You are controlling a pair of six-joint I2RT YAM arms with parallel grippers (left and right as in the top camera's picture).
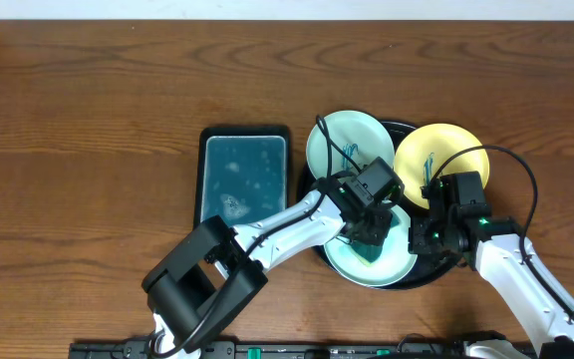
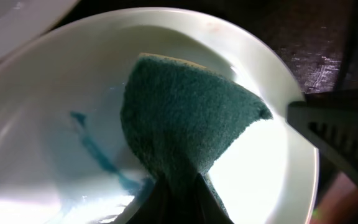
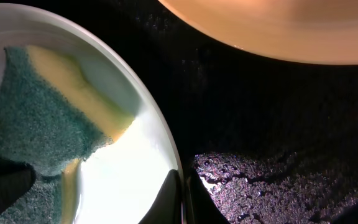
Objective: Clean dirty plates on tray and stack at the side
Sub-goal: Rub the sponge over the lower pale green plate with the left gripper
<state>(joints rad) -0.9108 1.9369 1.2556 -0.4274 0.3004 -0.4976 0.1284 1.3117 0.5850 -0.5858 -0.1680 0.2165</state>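
A teal-and-yellow scouring sponge (image 2: 185,118), clenched in the left gripper (image 2: 182,205), pressed on the pale mint-white round plate (image 2: 36,124). The plate sat at the near side of the glossy black round tray (image 3: 278,124). A teal smear (image 2: 98,155) lay just left of the sponge. The right gripper (image 3: 181,193) pinched the plate's rim.

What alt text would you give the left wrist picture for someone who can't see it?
A green scrubbing sponge, pinched by the left end effector, sits on a pale plate smeared with a teal streak; the black tray shows behind.
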